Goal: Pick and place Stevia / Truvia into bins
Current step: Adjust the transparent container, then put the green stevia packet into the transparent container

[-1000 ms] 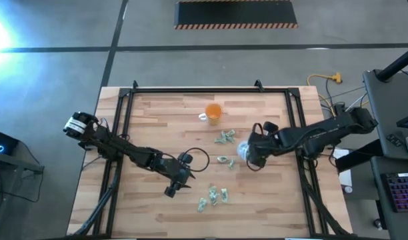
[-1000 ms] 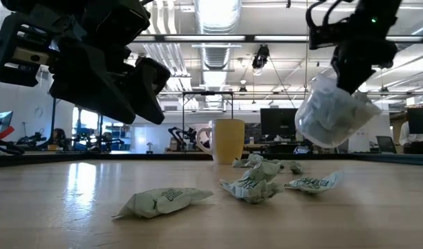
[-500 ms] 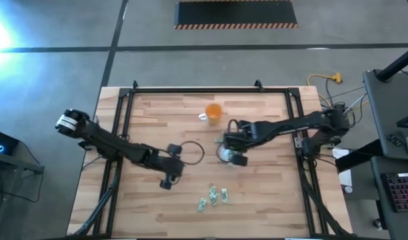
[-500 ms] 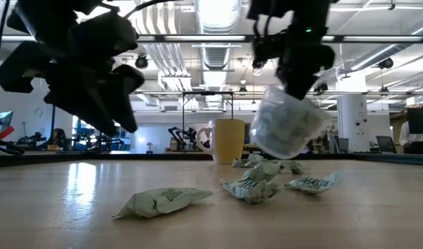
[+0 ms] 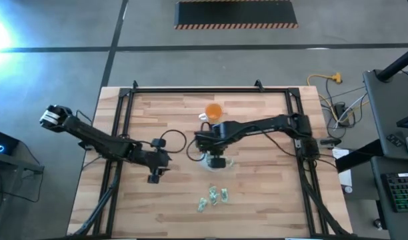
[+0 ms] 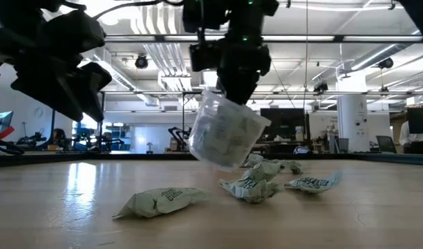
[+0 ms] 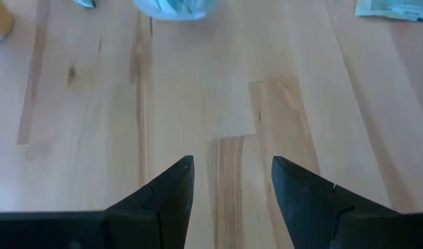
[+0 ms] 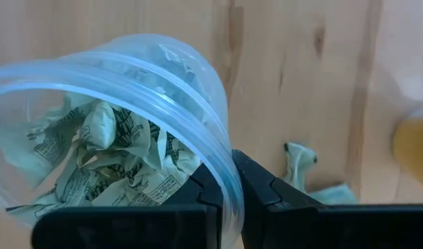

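My right gripper (image 5: 216,159) hangs over the middle of the table, shut on the bin (image 6: 224,135), a clear plastic cup with several pale green Stevia sachets (image 8: 108,159) inside. More sachets lie flat on the wood: a cluster (image 5: 214,198) nearer the front edge, and in the low view one (image 6: 160,200) on the left and others (image 6: 256,185) under the cup. My left gripper (image 7: 232,173) stands open to the left of the cup, above bare wood, with nothing between its fingers. My right gripper pinches the cup's rim (image 8: 229,181) between its two fingers, one finger (image 8: 204,190) inside the cup and the other (image 8: 267,197) outside. The fingers come from above, pointing down. The cup hangs below them, tilted, lifted clear of the table.
A yellow-orange mug stands toward the far edge, behind the right arm. A black metal frame (image 5: 191,91) borders the tabletop. Bare wood lies at the left (image 5: 144,207) and at the right front (image 5: 271,193).
My right gripper has carried the cup from the table's right side toward its middle, still tilted and clear of the wood, and has turned about on the way. My left gripper has drawn back toward the left edge, staying open.
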Controlling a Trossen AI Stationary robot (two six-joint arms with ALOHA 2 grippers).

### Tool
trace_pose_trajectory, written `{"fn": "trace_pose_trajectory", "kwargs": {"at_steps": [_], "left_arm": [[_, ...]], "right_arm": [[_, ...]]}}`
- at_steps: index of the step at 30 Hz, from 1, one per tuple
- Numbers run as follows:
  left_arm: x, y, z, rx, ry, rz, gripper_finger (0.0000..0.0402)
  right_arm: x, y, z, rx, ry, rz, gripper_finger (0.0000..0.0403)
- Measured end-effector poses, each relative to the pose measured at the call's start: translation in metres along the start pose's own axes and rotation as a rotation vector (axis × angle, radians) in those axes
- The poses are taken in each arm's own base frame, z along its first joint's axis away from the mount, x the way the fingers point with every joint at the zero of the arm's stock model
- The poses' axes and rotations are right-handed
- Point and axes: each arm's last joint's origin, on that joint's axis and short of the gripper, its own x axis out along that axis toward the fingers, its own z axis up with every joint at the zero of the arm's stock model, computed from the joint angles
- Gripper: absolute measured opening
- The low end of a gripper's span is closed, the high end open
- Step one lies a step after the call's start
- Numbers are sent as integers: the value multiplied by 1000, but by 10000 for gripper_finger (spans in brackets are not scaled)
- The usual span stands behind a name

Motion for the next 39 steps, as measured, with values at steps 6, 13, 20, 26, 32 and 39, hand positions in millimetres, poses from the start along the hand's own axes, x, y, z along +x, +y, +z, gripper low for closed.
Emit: {"fn": "trace_pose_trajectory", "kwargs": {"at_steps": [6,13,20,26,32,39], "left_arm": [[-7,2,-2,-8,-35,-5,178],[-5,2,-3,-4,-23,-2,178],[-3,1,-4,-1,-16,-1,178],[-4,1,-3,-3,-23,-2,178],[-3,1,-3,-3,-25,-2,178],[-3,1,-2,-6,-30,-4,178]], "right_arm": [[10,-6,19,-13,51,44,13],[7,-8,36,-42,16,70,16],[0,-9,39,-39,-11,85,82],[1,-13,39,-11,-5,76,130],[-13,-18,35,12,-9,48,153],[-44,-16,24,44,-9,27,149]]}}
